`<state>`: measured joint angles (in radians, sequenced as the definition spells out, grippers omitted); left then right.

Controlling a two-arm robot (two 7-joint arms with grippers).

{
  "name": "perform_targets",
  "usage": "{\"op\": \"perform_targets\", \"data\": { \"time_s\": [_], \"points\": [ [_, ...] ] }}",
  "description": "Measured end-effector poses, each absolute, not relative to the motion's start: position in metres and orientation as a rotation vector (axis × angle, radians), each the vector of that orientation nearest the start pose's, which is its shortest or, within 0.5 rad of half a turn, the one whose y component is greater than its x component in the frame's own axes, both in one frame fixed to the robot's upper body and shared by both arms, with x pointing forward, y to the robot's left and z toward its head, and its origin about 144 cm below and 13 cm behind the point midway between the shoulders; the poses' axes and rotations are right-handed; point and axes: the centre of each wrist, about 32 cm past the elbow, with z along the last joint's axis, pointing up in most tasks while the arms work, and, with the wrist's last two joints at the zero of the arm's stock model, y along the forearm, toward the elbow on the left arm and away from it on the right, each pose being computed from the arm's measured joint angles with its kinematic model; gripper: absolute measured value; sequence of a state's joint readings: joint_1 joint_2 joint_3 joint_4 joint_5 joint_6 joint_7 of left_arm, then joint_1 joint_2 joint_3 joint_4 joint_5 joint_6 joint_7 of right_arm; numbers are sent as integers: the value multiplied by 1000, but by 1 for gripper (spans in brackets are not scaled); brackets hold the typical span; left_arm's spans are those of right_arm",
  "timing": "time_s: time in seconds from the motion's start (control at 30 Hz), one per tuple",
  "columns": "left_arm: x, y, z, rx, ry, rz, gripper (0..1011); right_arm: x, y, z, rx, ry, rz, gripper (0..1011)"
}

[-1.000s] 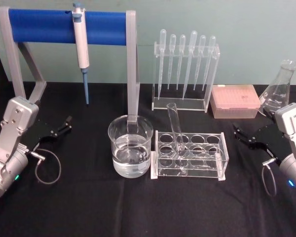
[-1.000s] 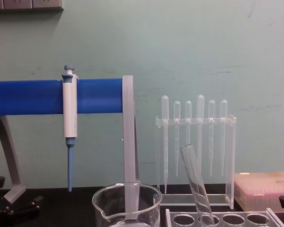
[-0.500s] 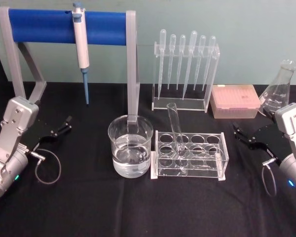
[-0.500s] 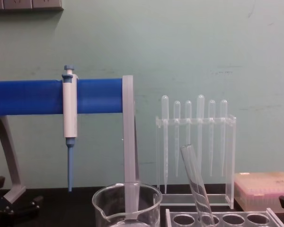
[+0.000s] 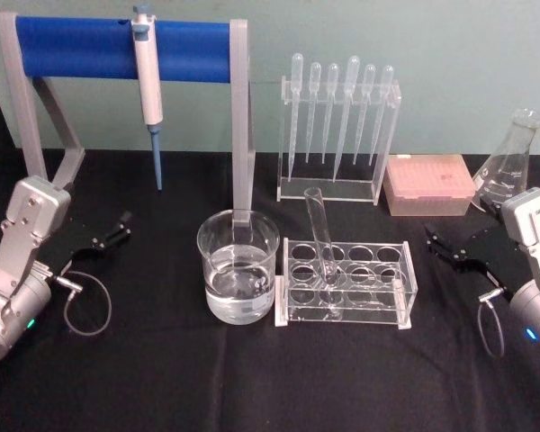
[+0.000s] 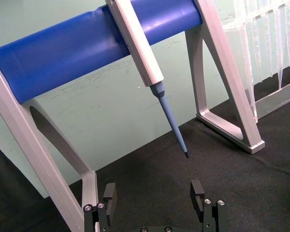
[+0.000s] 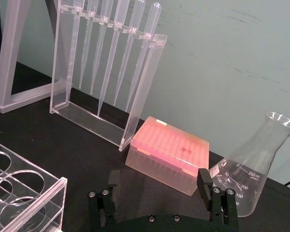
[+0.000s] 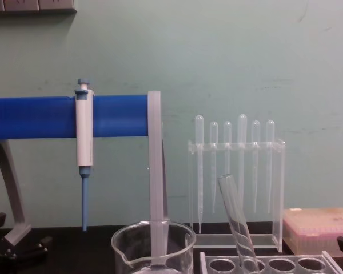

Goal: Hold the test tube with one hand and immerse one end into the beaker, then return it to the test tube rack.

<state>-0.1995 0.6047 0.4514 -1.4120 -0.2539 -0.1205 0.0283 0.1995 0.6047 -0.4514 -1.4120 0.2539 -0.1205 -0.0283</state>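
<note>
Nothing has moved since a second ago. My beaker (image 5: pixel 238 270) stands just left of the test tube rack (image 5: pixel 378 310), where the test tube (image 5: pixel 321 234) leans near-upright, rim tipped left. My right gripper (image 5: pixel 432 243) is nearer than my left gripper (image 5: pixel 121 225); both gape empty.

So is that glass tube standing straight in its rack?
Tilted: the tube leans in the rack, its open rim toward the beaker side.

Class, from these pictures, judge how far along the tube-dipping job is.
Done: nothing provable; the test tube leans in the rack beside the part-filled beaker. In hand: nothing; the left gripper and right gripper rest open, far to either side. Left: apparently grasping, dipping and returning, unless that is already finished.
</note>
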Motion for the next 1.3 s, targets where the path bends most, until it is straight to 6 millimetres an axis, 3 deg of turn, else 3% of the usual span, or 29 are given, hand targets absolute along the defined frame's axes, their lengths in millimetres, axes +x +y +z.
{"op": "perform_targets", "data": {
  "time_s": [0.23,0.53,0.7,0.93,1.3],
  "points": [
    [489,310,1140,304,-285,1248,1000,485,-311,1143,-301,-290,-1248,1003],
    [489,310,1140,304,-285,1248,1000,448,-315,1181,-255,-290,-1192,1002],
    [489,310,1140,304,-285,1248,1000,441,-310,1197,-209,-241,-1073,1002],
    [489,310,1140,304,-285,1248,1000,451,-290,1210,-186,-187,-897,1002],
    [489,310,1140,305,-285,1248,1000,486,-250,1215,-212,-118,-763,1002]
  ]
}}
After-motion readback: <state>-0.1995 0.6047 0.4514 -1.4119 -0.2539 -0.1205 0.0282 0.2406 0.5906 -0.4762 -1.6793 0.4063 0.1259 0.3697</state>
